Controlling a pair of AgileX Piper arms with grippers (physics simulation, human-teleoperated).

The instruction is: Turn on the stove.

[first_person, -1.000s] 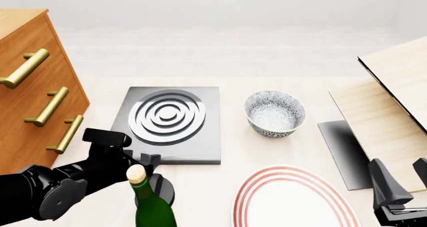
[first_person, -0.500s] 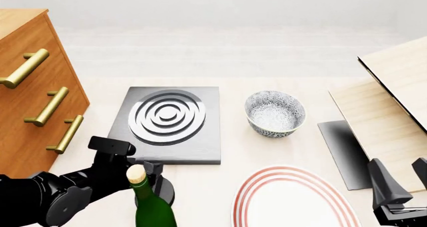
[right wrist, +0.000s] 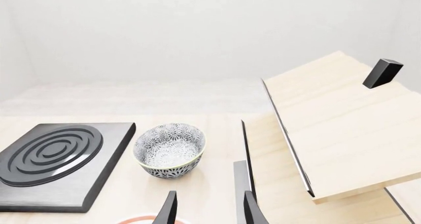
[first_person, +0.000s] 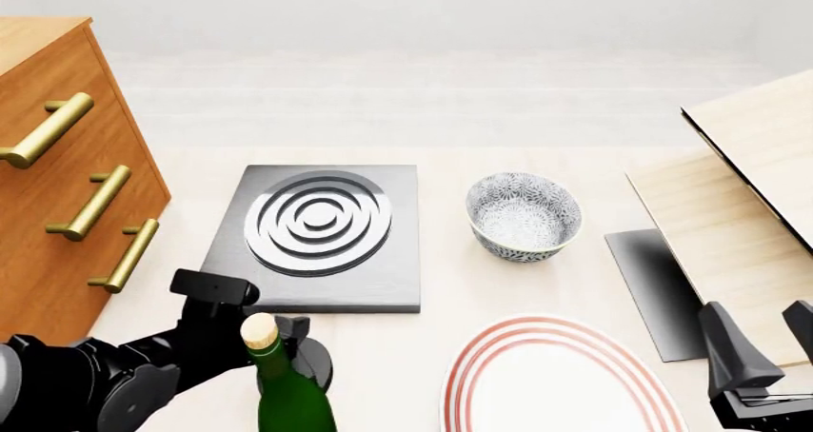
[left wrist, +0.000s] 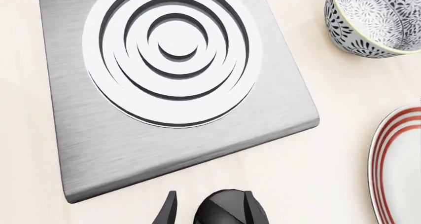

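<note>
Now the left gripper (first_person: pixel 289 329) sits at the stove's round black knob (left wrist: pixel 229 208).

Its jaws are set around the knob, one finger (left wrist: pixel 167 211) beside it, though whether they press it cannot be told. The stove (first_person: pixel 316 236) lies toward the desk's left side, left of a patterned bowl (first_person: pixel 523 215). A green bottle (first_person: pixel 287 382) stands at the near edge. The right gripper (right wrist: pixel 207 209) hangs idle, jaws parted and empty.

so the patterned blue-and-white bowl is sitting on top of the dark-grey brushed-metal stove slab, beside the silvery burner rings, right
Not quite. The patterned blue-and-white bowl sits on the pale table, beside the dark-grey brushed-metal stove slab, not on it. The front view shows a clear gap between them.
</note>
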